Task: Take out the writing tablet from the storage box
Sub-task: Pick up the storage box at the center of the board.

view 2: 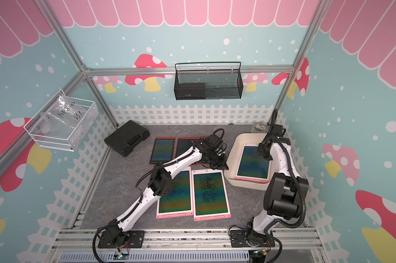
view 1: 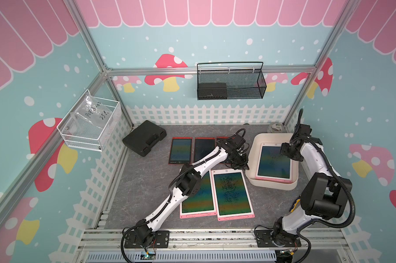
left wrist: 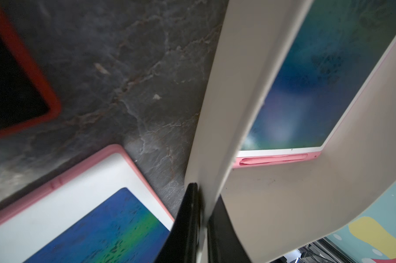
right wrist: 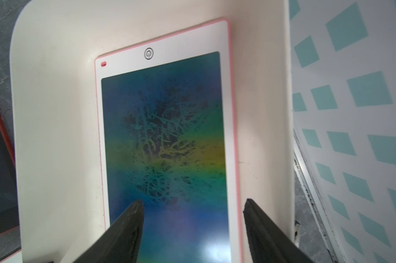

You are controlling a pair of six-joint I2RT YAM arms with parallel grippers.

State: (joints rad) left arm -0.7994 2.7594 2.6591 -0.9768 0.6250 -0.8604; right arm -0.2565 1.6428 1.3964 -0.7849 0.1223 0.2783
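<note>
The storage box [view 1: 272, 185] sits on the surface [view 1: 147, 182] with the writing tablet [view 1: 273, 162] flat inside it. Left of the box and nearer the front, two large tablets [view 1: 232, 193] lie side by side. Left of the box and level with it is a row of small tablets [view 1: 181, 150]. Farther left is a case [view 1: 144, 137]. The left gripper [view 1: 245, 168] has its jaws on the box's left wall. The right gripper [view 1: 282, 153] hangs above the tablet inside.

Cream storage box [view 1: 272, 185], low rounded walls, pink-framed writing tablet [view 1: 273, 165] flat inside, screen up

Writing tablet [view 2: 251, 166] lies in storage box [view 2: 244, 184] — screen up.
</note>
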